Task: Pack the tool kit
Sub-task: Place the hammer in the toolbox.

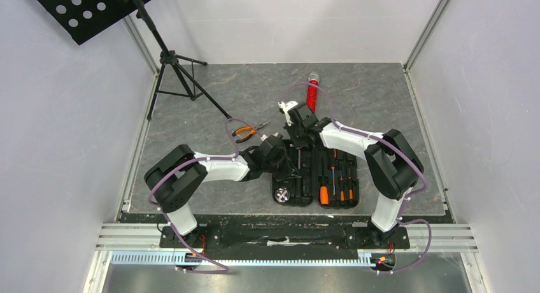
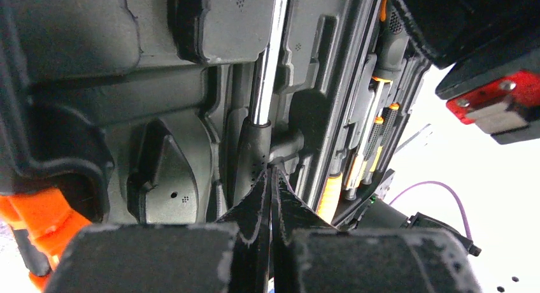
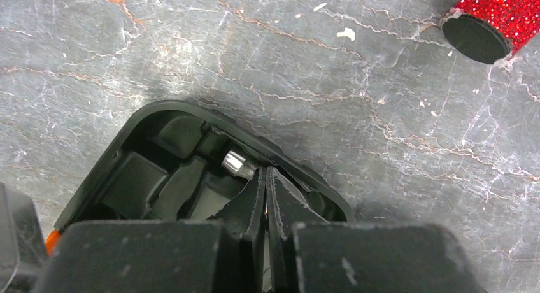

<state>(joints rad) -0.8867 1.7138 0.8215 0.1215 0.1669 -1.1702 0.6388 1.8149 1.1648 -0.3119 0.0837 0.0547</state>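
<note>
Both clamped shut and empty, left gripper (image 2: 270, 178) on the hammer (image 2: 266, 83) handle and right gripper (image 3: 265, 178) by its steel head in the open case (image 1: 307, 190) on the tabletop (image 1: 369, 102), so press down evenly at both ends till it seats, pliers (image 1: 245, 132) lying outside.

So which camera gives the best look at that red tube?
The top view: the red tube shows almost full length there. The right wrist view catches only its black-capped end at the corner; the left wrist view misses it.
</note>
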